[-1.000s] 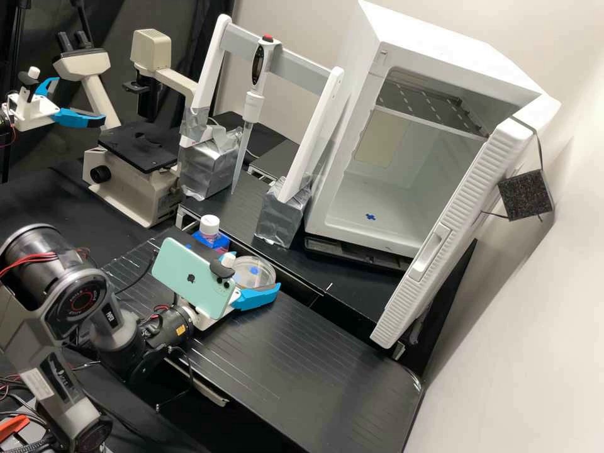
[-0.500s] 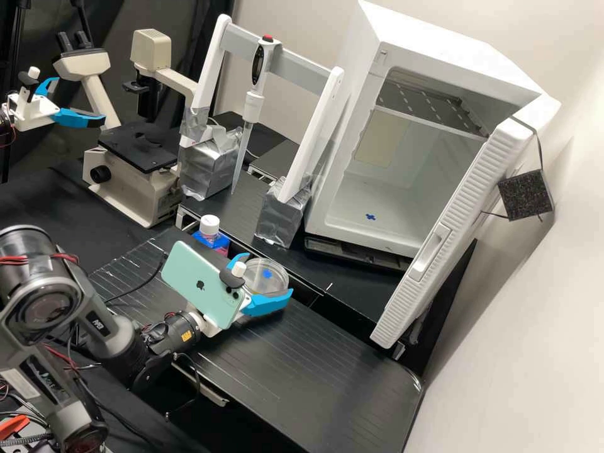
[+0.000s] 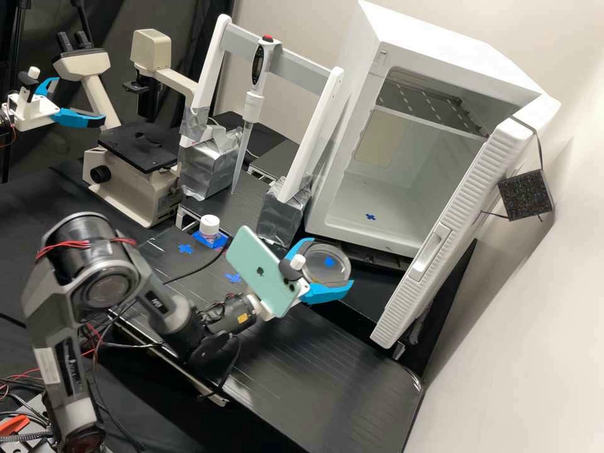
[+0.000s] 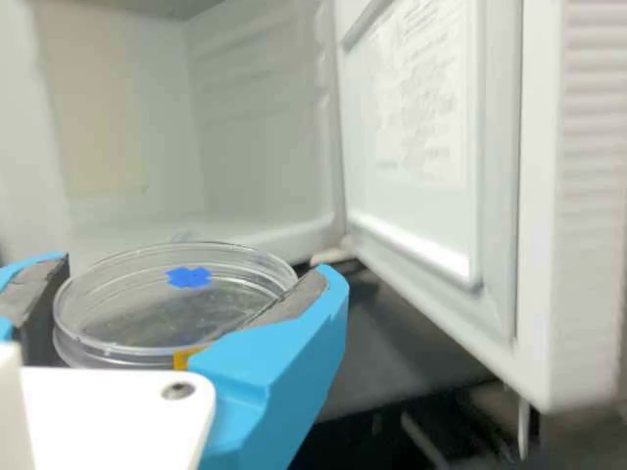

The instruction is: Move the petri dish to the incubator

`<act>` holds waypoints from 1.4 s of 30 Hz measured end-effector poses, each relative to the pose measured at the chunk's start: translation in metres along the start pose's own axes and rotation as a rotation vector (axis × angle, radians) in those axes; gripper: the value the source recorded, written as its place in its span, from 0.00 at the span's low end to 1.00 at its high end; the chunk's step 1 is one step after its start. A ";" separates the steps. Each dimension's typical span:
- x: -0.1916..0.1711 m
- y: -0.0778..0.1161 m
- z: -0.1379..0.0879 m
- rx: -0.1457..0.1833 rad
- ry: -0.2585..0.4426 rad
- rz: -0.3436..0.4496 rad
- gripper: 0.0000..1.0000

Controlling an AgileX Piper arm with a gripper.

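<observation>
Nearest, in front of the white box-shaped incubator [image 3: 440, 38], the dark grey arm [image 3: 173, 311] reaches over the black, finely lined table [image 3: 283, 377]. A mint-green phone [image 3: 261, 270] is mounted behind the white pincer with bright blue fingers [image 3: 328, 262], which is closed around the clear, round, shallow plastic petri dish [image 3: 330, 269] and grips it by its sides. The dish, with a blue cross-shaped mark on it, is outside the incubator, near its open front. Away from the incubator's door side, two blue crosses [image 3: 185, 248] mark the table, with a white-capped bottle in a blue holder [image 3: 210, 231] just beside one. The incubator's ribbed white door [image 3: 434, 251] stands open. Beyond the bottle, beside the incubator, a white pipette with a red top [image 3: 253, 104] hangs upright from a white-and-grey frame [image 3: 308, 135]. Inside the incubator are a blue cross [image 3: 370, 216] on the floor and a perforated metal shelf [image 3: 434, 110] above. A beige microscope with a black stage [image 3: 126, 182] stands beyond the frame, well apart from the incubator.
</observation>
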 end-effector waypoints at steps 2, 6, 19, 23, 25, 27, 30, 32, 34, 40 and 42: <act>0.020 -0.002 -0.001 0.011 0.012 0.016 0.00; 0.071 -0.009 -0.003 0.023 0.026 0.009 0.00; 0.172 -0.023 0.006 0.052 0.038 -0.031 0.00; 0.190 -0.027 0.005 0.058 0.070 -0.062 0.00; 0.197 -0.028 0.004 0.052 0.083 -0.076 0.00; 0.202 -0.029 0.004 0.045 0.084 -0.083 0.00; 0.208 -0.029 0.003 0.039 0.083 -0.091 0.00; 0.212 -0.030 0.003 0.038 0.090 -0.088 0.00; 0.214 -0.032 0.003 0.036 0.095 -0.089 0.00; 0.216 -0.044 0.004 0.032 0.076 -0.124 0.00; 0.216 -0.048 0.003 0.023 0.071 -0.138 0.00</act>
